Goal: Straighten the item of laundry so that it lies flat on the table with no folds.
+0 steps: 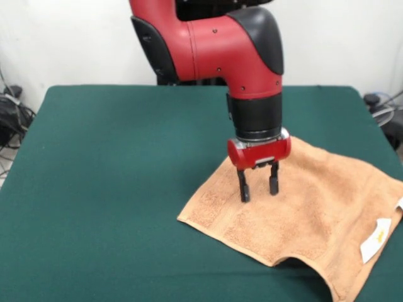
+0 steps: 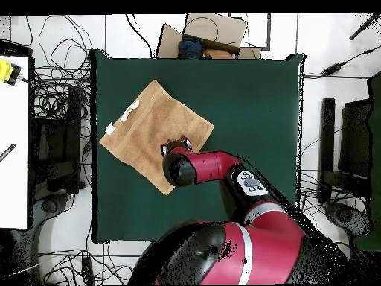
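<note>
The orange-tan towel lies spread at an angle on the right part of the green table in the front view. A white tag sits at its near right edge. The near edge bulges up slightly, with a shadow under it. My gripper points down at a slight tilt over the towel's far left part. Its two black fingers are apart, with the tips at or just above the cloth and nothing between them. In the overhead view the towel lies near the table's left edge, and the gripper is over its lower right edge.
The towel's right corner reaches the table's right edge in the front view. A cardboard box stands beyond the table's top edge in the overhead view. Cables and a white desk lie to its left, and dark equipment to its right.
</note>
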`<act>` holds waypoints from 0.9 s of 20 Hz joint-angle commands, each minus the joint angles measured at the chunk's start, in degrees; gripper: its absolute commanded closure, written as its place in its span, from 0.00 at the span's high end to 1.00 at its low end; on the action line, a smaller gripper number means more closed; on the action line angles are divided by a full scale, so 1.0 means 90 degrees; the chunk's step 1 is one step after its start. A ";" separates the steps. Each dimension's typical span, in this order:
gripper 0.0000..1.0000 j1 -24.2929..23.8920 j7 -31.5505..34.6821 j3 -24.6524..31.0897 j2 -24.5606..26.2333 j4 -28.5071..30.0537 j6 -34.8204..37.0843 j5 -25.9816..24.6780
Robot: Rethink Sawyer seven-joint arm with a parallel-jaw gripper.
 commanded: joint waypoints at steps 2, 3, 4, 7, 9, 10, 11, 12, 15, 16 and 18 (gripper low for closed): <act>1.00 -0.0170 -0.0041 0.0399 -0.0004 -0.0036 0.0827 -0.0443; 1.00 -0.0280 -0.0139 0.0433 -0.0180 0.0030 0.0989 -0.0450; 1.00 -0.0389 -0.0238 0.0468 -0.0356 0.0097 0.1150 -0.0456; 1.00 -0.0553 -0.0394 0.0490 -0.0784 0.0269 0.1474 -0.0452; 1.00 -0.0676 -0.0588 0.0455 -0.1462 0.0504 0.1898 -0.0411; 1.00 -0.0703 -0.0629 0.0460 -0.1632 0.0569 0.2020 -0.0405; 1.00 -0.0743 -0.0650 0.0480 -0.1765 0.0615 0.2104 -0.0420; 1.00 -0.0773 -0.0664 0.0499 -0.1874 0.0643 0.2189 -0.0422; 1.00 -0.0830 -0.0669 0.0539 -0.2193 0.0721 0.2416 -0.0423; 1.00 -0.0885 -0.0705 0.0586 -0.2293 0.0742 0.2508 -0.0416; 1.00 -0.0977 -0.0767 0.0686 -0.2368 0.0715 0.2660 -0.0411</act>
